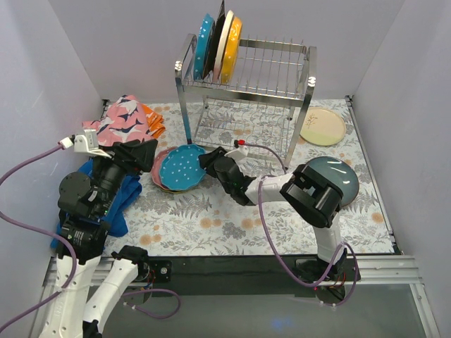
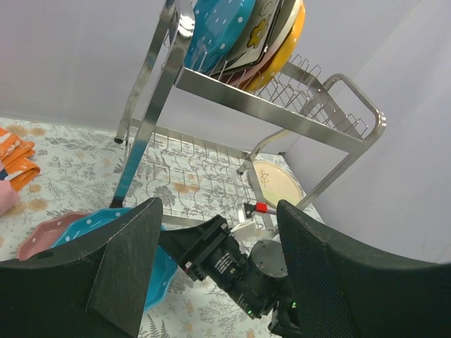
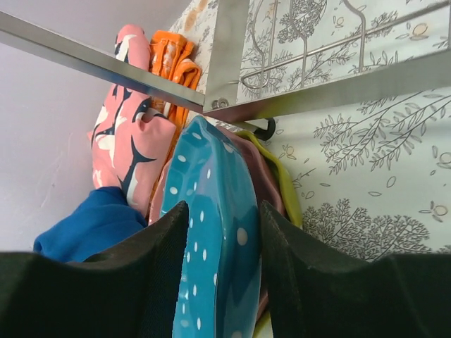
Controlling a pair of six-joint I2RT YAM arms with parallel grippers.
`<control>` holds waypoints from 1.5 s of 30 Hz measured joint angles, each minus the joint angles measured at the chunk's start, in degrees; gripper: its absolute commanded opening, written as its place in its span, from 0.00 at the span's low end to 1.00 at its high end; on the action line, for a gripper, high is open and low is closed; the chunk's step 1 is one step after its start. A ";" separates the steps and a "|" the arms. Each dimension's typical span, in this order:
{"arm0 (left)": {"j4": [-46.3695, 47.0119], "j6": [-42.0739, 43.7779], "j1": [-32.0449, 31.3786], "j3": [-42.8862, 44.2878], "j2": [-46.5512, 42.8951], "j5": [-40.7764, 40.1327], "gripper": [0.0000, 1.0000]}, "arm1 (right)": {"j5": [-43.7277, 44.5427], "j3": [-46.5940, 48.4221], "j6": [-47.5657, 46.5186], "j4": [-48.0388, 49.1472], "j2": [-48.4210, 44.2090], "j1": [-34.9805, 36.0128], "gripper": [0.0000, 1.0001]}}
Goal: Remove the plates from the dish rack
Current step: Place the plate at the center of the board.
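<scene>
The chrome dish rack (image 1: 243, 90) stands at the back and holds a teal dotted plate (image 1: 204, 44), a dark plate, a pale plate and an orange plate (image 1: 233, 39) upright at its left end. It also shows in the left wrist view (image 2: 282, 116). In front of its left leg, another teal dotted plate (image 1: 180, 169) lies on a pink and a lime plate. My right gripper (image 1: 206, 160) is part open around this plate's rim (image 3: 211, 239), one finger on each face. My left gripper (image 1: 148, 151) is open and empty just left of the stack (image 2: 217, 208).
A cream plate (image 1: 323, 127) lies at the back right and a dark blue-grey plate (image 1: 347, 179) lies partly under my right arm. Pink patterned (image 1: 116, 120), orange (image 1: 151, 121) and blue (image 1: 120, 201) cloths lie on the left. Walls enclose three sides.
</scene>
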 measured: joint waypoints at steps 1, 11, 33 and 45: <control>0.11 0.00 0.00 -0.33 0.07 0.00 0.64 | -0.31 0.00 -0.48 -0.63 -0.46 -0.13 0.49; 0.26 -0.24 0.00 -0.96 1.16 -0.24 0.64 | -2.60 3.28 -5.38 -8.59 -2.21 -1.46 0.33; 1.68 0.50 0.00 -1.99 3.34 -1.97 0.64 | -0.20 13.11 -11.30 -33.77 -2.16 -1.16 0.45; 2.32 0.50 0.00 -3.50 3.56 -2.21 0.64 | -4.55 16.22 -11.06 -34.47 2.56 -1.09 0.26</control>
